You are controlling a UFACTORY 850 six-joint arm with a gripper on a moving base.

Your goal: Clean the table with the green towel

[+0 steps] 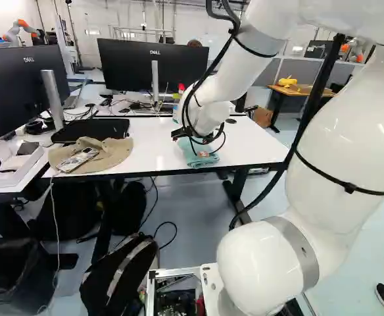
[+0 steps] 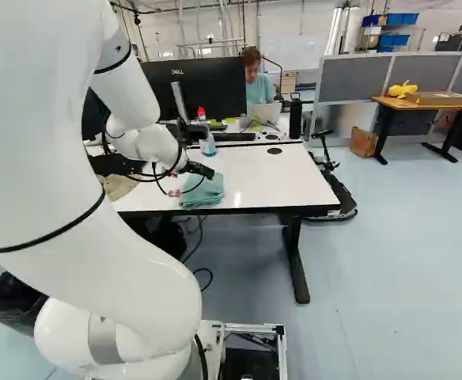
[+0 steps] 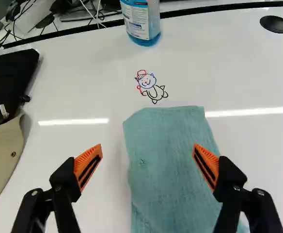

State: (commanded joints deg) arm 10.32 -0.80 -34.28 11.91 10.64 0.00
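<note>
Your fingers [image 3: 86,166] stand wide apart, with the green towel [image 3: 170,160] lying beneath and between them on the bench [image 3: 83,97]. Centre over it, descend gently, pinch a thick fold, then wipe flat across the cartoon drawing [image 3: 147,81], stopping short of the bottle [image 3: 140,22].

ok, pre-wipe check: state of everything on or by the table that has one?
End effector: open, at the towel, gripping nothing
Green towel: folded, lying on the table
Drawing: not wiped off
Bottle of blue liquid: upright; fill level can't tell
Sun hat: lying down, phone-like device on it
Black case: lying flat
Near monitors: upright, backs to the arm
</note>
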